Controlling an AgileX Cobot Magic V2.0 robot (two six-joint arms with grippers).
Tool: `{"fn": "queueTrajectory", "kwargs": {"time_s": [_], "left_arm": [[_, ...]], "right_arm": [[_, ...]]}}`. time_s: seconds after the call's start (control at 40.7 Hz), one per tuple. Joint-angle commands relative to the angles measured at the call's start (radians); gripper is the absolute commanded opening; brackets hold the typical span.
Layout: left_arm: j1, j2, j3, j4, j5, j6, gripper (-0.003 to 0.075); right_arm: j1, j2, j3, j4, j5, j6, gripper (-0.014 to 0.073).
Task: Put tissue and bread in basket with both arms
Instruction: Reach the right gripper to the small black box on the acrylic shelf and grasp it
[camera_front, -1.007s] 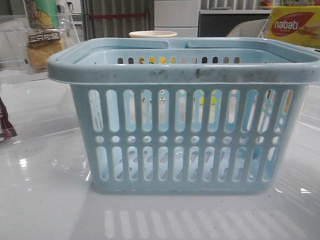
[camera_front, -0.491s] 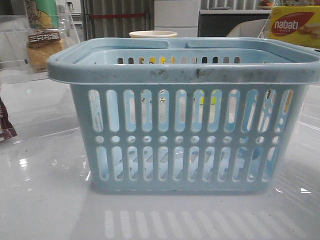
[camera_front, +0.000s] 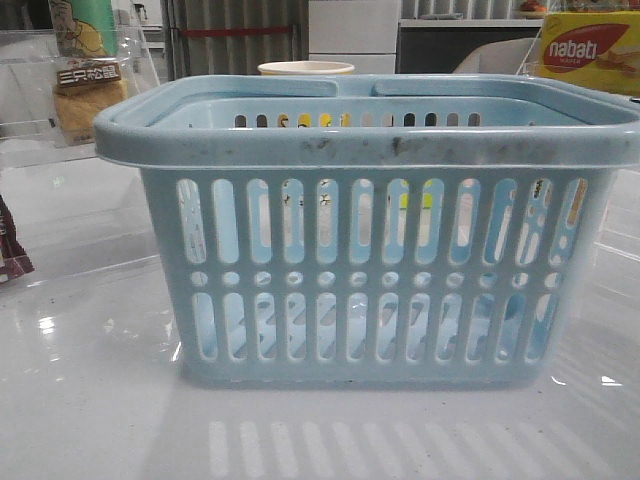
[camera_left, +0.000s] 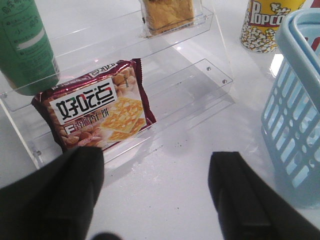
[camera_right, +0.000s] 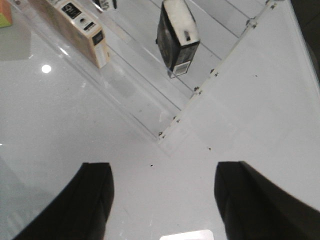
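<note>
The light-blue basket (camera_front: 370, 150) fills the middle of the front view, and one of its corners (camera_left: 295, 105) shows in the left wrist view. The bread (camera_front: 88, 100), golden-brown in a clear wrapper, stands on a clear acrylic shelf at the far left; the left wrist view cuts off most of the bread (camera_left: 167, 15). My left gripper (camera_left: 156, 160) is open over bare table in front of that shelf. The tissue (camera_right: 177, 37), a small dark pack, stands on another clear shelf. My right gripper (camera_right: 164, 172) is open, short of the shelf's corner, holding nothing.
A maroon biscuit packet (camera_left: 95, 112) leans on the lower left shelf beside a green package (camera_left: 25, 45). A popcorn cup (camera_left: 265, 25) stands behind the basket. A beige box (camera_right: 80, 30) shares the tissue's shelf. A yellow nabati box (camera_front: 590, 50) sits far right.
</note>
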Motion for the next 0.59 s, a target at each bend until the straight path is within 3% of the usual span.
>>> {"fn": "queueTrajectory", "kwargs": {"time_s": [0.0,0.565], "left_arm": [[0.0,0.007,-0.027,-0.007,-0.08,-0.004,0.0509],[0.0,0.007,-0.027,-0.007,-0.08,-0.004,0.0509]], "right_arm": [[-0.017,0.036,-0.073,-0.021,-0.05,-0.005,0.054],[-0.017,0.3,-0.208,-0.101,-0.186,-0.005,0.054]]}}
